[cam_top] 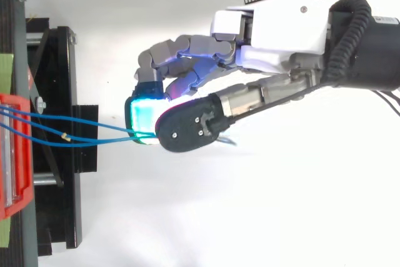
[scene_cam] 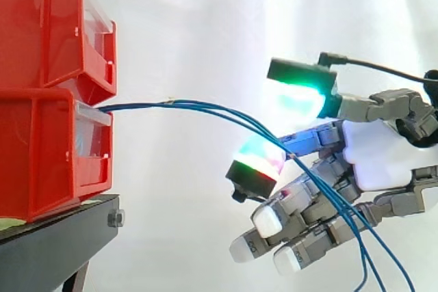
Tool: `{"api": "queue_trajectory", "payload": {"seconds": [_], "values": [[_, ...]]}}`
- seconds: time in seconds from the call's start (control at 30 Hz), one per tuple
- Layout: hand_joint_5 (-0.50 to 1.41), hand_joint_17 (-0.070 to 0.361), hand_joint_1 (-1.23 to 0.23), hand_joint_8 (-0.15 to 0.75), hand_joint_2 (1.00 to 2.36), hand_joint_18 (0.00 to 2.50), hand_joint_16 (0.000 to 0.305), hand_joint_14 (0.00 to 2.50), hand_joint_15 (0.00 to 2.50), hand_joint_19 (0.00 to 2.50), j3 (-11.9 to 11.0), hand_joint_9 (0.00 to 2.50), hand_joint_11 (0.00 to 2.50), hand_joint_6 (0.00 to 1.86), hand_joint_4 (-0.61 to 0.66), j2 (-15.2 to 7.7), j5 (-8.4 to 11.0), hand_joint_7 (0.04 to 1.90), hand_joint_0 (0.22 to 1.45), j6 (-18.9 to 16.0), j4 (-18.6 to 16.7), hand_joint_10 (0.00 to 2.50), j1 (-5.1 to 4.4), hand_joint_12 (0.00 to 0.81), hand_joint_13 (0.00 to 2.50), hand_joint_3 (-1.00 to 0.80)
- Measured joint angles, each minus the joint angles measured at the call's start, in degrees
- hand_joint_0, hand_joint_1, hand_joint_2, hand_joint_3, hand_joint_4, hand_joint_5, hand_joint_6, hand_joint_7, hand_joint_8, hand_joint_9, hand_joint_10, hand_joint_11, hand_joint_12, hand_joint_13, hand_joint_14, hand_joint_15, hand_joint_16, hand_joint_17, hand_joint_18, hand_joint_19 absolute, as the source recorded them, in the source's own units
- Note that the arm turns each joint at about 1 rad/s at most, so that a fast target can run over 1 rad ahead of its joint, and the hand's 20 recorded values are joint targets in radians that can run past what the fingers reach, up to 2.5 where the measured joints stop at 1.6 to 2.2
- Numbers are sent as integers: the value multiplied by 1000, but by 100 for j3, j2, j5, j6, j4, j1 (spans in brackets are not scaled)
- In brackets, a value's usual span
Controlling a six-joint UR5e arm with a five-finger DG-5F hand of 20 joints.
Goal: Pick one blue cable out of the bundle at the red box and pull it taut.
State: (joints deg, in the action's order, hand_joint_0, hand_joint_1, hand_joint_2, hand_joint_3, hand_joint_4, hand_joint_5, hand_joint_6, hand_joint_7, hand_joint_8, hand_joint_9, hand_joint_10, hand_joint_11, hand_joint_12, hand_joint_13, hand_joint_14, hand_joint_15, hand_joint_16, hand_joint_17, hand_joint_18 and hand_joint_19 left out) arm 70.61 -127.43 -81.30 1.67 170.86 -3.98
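Blue cable bundle (scene_cam: 198, 106): several thin strands leave the red box (scene_cam: 41, 155) where its lower bin meets the upper bin (scene_cam: 48, 32). They run rightward in a shallow arc and hang down past the hand (scene_cam: 376, 158). All strands are slack. The red box sits on a black stand (scene_cam: 61, 230) before a white curtain (scene_cam: 205, 18), and the hand is well apart from it, at the far end of the arc. Hand state: spread at the front, with a green-glowing upper pad (scene_cam: 298, 94) above the strands and a second glowing pad (scene_cam: 256, 162) below them. The side view shows a clear gap between the two pads. The strands pass through that gap, lying on or just over the lower finger. The other fingers are curled beneath and hold nothing. In the top view the two pads overlap, so closure cannot be confirmed there. Judgement: the step in hand is selection and grasp; the pinch is not yet made and no pull has begun. The next move calls for closing the two pads on one strand alone, then drawing away from the box until that strand runs straight. Risk noted: the strands lie close together at the pads, so more than one may be caught.
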Motion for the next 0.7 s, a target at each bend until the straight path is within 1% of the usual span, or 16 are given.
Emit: {"api": "queue_trajectory", "payload": {"seconds": [0.13,0.2,0.33,0.4,0.43,0.5,0.53,0.57,0.7], "values": [[-66,126,-402,299,1000,349,56,3,78,301,1,729,379,558,89,0,0,1281,443,0,0,7,1,375,236,-500],[-70,131,-424,313,1000,360,58,3,80,304,1,731,383,573,104,0,0,1238,425,0,0,9,2,384,244,-500],[-90,139,-584,344,1000,393,62,2,75,286,0,717,417,616,176,-1,0,1156,392,0,0,8,1,402,254,-500],[-127,139,-688,359,1000,410,62,3,80,279,0,711,488,704,194,-1,0,1027,399,0,0,9,-2,401,258,-500],[-139,138,-723,362,1000,409,61,2,80,272,0,707,511,731,194,-1,0,995,404,0,-1,7,-2,401,257,-500],[-161,135,-775,361,1000,403,60,3,77,268,0,690,533,775,192,0,0,968,424,0,-1,8,-4,400,251,-500],[-174,129,-813,353,1000,388,57,3,74,266,0,669,541,797,175,0,0,989,458,0,-1,8,-4,386,243,-500],[-185,126,-832,348,1000,385,56,1,76,261,0,650,541,821,173,-1,0,961,473,0,-1,9,-5,380,240,-500],[-196,116,-864,324,1000,394,52,4,78,264,1,630,536,857,154,-1,0,952,576,0,0,12,-6,357,239,-500]]}}
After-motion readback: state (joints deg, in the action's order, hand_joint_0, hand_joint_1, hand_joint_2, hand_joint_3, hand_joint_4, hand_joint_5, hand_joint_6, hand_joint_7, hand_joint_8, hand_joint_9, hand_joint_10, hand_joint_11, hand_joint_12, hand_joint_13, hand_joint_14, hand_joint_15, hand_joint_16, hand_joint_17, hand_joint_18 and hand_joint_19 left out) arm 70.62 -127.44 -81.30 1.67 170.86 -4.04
